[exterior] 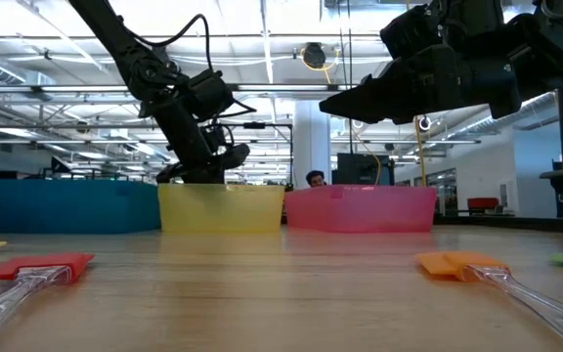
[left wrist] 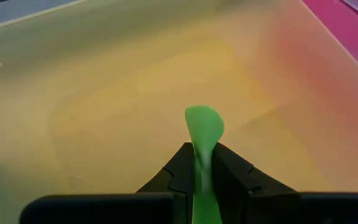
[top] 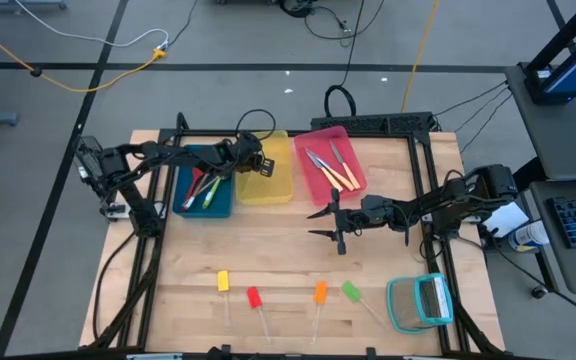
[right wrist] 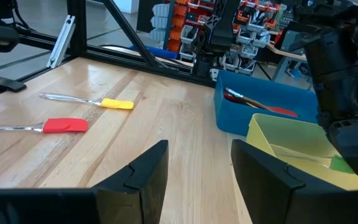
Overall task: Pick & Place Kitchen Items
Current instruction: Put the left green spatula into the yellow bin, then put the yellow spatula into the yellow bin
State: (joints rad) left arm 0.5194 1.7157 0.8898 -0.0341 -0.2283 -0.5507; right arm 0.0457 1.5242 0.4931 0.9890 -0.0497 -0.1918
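My left gripper (top: 255,160) hangs over the yellow bin (top: 265,184), shut on a green utensil (left wrist: 204,127) with a rounded end; in the low view the gripper (exterior: 206,168) is just above the bin's rim. My right gripper (top: 330,221) is open and empty above the table's middle, near the pink bin (top: 320,172). The pink bin holds yellow-handled knives (top: 343,175), and the blue bin (top: 203,192) holds red and green spoons. Clear-handled sticks with yellow (top: 223,281), red (top: 254,297), orange (top: 320,292) and green (top: 351,291) heads lie on the table near its front. My left gripper pinches the green utensil between its two fingers (left wrist: 178,169), which sit on its narrow part (left wrist: 202,163) just behind the rounded end. The rounded end sticks out past the fingertips, above the yellow bin's floor. The utensil is lifted clear; its other end is hidden behind the gripper.
A teal-framed square object (top: 420,302) lies at the front right of the table. A black frame (top: 423,170) runs along the table's sides and back. Bare wood (top: 268,240) lies between the bins and the row of sticks.
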